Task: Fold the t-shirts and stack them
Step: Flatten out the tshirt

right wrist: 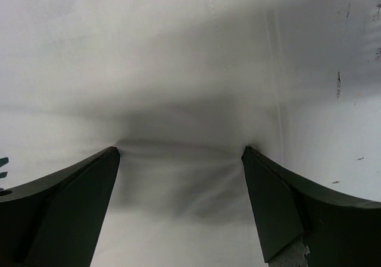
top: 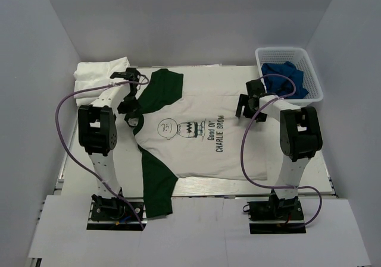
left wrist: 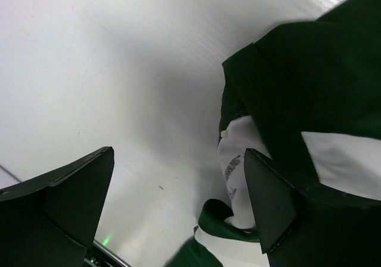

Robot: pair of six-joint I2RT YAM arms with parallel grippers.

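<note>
The white tee with dark green sleeves and Charlie Brown print [top: 196, 133] lies spread flat on the table, collar to the left. My left gripper [top: 132, 109] is open just above its green collar [left wrist: 238, 216]; one finger is over the cloth, the other over bare table. My right gripper [top: 245, 106] is open and presses its fingertips [right wrist: 113, 155] down on the white hem cloth [right wrist: 178, 71], which puckers between them. A plain white folded tee [top: 98, 74] lies at the back left corner.
A white plastic basket [top: 309, 71] with blue cloth [top: 286, 77] in it stands at the back right. The tee's near sleeve [top: 158, 187] hangs over the table's front edge. Grey walls enclose the table on three sides.
</note>
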